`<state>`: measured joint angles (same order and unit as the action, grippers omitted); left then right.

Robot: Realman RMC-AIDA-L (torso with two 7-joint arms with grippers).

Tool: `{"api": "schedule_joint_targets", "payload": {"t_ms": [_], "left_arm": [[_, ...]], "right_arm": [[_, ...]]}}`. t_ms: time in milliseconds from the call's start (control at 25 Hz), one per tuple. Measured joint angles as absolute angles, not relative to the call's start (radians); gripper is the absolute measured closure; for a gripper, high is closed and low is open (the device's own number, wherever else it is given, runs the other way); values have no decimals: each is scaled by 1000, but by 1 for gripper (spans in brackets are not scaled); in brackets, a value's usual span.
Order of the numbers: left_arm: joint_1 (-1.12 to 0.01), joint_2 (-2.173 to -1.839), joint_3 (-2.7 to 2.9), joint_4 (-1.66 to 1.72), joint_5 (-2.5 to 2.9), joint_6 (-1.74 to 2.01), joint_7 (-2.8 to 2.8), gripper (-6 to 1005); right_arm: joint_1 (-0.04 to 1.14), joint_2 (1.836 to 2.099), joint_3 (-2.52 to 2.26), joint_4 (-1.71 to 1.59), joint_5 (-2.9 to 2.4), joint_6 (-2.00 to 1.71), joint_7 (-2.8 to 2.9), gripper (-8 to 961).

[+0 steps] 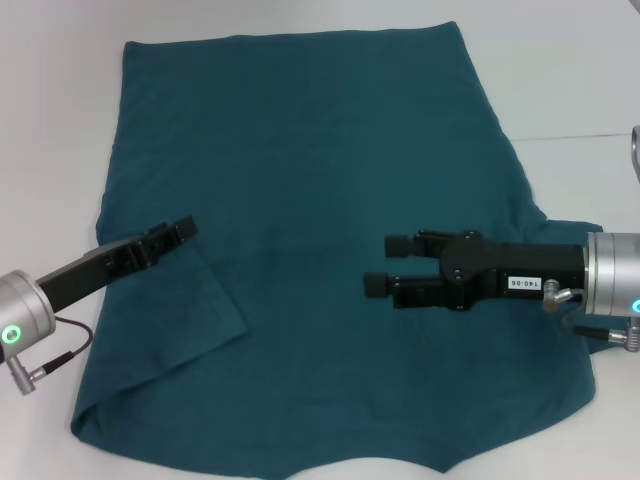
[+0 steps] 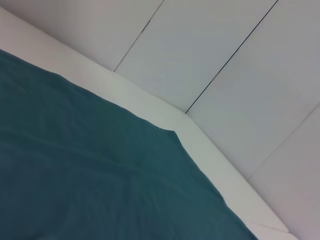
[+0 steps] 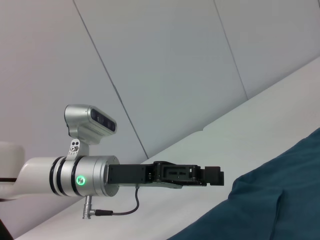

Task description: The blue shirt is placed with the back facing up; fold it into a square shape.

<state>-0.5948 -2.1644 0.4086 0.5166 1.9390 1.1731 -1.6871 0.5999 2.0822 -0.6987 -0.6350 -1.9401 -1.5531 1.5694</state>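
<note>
Right gripper [image 1: 385, 264] hovers spread over blue shirt [image 1: 320, 180]; left gripper [image 1: 180, 231], spread unclear, at its folded left edge.

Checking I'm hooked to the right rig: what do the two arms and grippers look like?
Both arms end in silver cylindrical wrists with a glowing green ring light, a thin black cable and a metal plug. The grippers are black: the right gripper has two blocky padded fingers and a small white label with printed digits; the left gripper is slim. A silver camera housing sits atop the left wrist.
</note>
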Motion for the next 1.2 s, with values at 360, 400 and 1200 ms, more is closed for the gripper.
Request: {"api": "schedule_joint_targets", "payload": {"t_ms": [360, 400, 1200], "left_arm": [[-558, -2163, 407, 536, 1889, 1367, -1515, 406], [-555, -2163, 408, 536, 1888, 1384, -1491, 367], [-524, -2160, 748, 642, 1966, 1637, -1346, 82]], "right_arm": [[592, 2080, -661, -635, -1938, -1553, 1621, 39], [591, 2081, -647, -635, -1938, -1553, 1628, 39], [438, 2088, -427, -580, -1794, -1406, 1856, 39]]}}
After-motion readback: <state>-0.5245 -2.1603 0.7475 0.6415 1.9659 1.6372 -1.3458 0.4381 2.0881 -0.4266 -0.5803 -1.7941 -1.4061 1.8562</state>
